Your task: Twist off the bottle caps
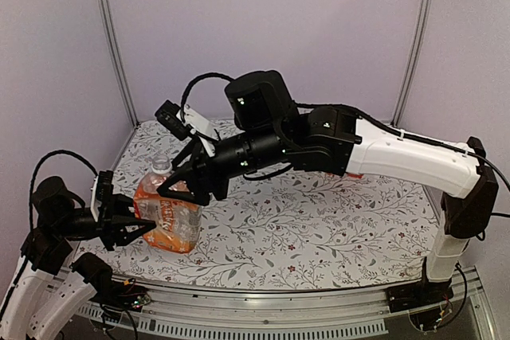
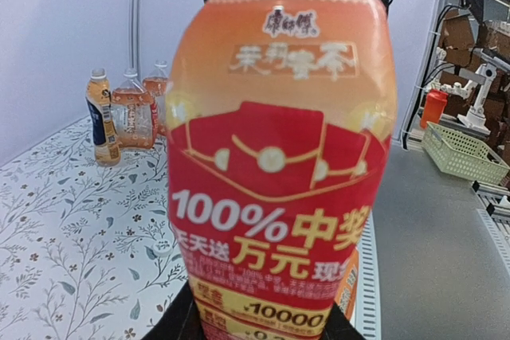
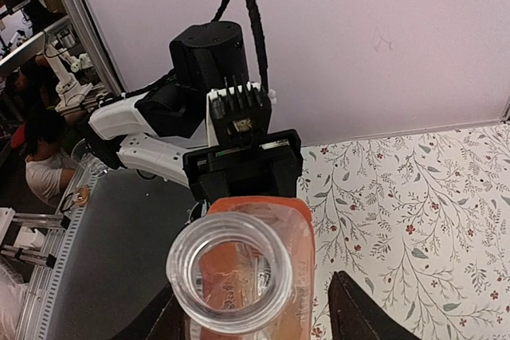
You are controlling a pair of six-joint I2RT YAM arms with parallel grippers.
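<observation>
The left hand clamps the red-labelled bottle, its mouth bare beneath the spread right hand, so this cap seems off; next calls for the right hand to take over this bottle.

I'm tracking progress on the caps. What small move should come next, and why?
Probably close the right hand on this bottle so the left hand can let go of it: its mouth is open with no cap on it, and three other bottles stand waiting behind.
</observation>
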